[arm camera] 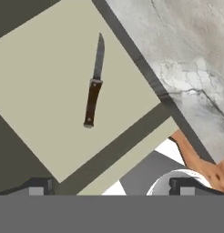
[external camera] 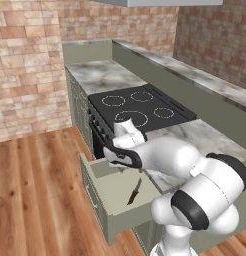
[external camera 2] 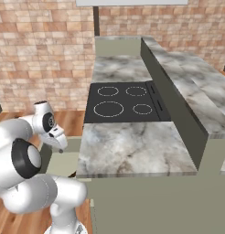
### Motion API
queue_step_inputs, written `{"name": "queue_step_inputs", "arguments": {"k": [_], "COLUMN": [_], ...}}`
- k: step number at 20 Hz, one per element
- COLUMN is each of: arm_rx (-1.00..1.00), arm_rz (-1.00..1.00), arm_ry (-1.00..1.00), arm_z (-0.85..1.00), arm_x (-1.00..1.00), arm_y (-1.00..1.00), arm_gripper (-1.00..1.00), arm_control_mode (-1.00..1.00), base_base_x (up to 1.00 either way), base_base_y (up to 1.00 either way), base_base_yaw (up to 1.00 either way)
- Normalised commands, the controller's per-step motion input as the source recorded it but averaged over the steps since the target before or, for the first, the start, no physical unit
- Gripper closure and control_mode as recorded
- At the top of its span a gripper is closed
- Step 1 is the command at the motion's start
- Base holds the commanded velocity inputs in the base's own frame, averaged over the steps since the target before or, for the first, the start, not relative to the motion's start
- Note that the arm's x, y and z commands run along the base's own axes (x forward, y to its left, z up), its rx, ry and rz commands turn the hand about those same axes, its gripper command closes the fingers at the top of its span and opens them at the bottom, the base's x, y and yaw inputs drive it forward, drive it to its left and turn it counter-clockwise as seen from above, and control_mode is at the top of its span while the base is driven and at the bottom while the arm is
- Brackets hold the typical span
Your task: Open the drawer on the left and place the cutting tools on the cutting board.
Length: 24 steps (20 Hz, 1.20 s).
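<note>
A black cooktop (external camera: 140, 107) with four white-ringed burners sat flush in the grey marble counter (external camera 2: 132, 148); a raised marble-topped ledge (external camera 2: 187, 91) ran along the counter's far side; brick walls (external camera: 25, 65) stood behind; wooden plank flooring (external camera: 40, 195) lay below.
</note>
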Motion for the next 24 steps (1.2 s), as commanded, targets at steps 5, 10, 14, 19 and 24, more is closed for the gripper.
{"name": "queue_step_inputs", "arguments": {"k": [5, 10, 14, 19, 24], "arm_rx": [0.0, 0.0, 0.0, 0.0, 0.0], "arm_rz": [0.0, 0.0, 0.0, 0.0, 0.0], "arm_ry": [-0.1, -0.05, 0.0, 0.0, 0.0], "arm_z": [-0.37, -0.37, -0.4, -0.36, -0.27], "arm_x": [0.0, 0.03, 0.02, 0.07, 0.13], "arm_y": [0.0, 0.0, 0.0, 0.0, 0.0], "arm_gripper": [-1.0, -1.0, -1.0, -1.0, -1.0], "arm_control_mode": [-1.0, -1.0, -1.0, -1.0, -1.0], "base_base_x": [0.0, 0.0, 0.0, 0.0, 0.0], "base_base_y": [0.0, 0.0, 0.0, 0.0, 0.0], "base_base_yaw": [0.0, 0.0, 0.0, 0.0, 0.0]}}
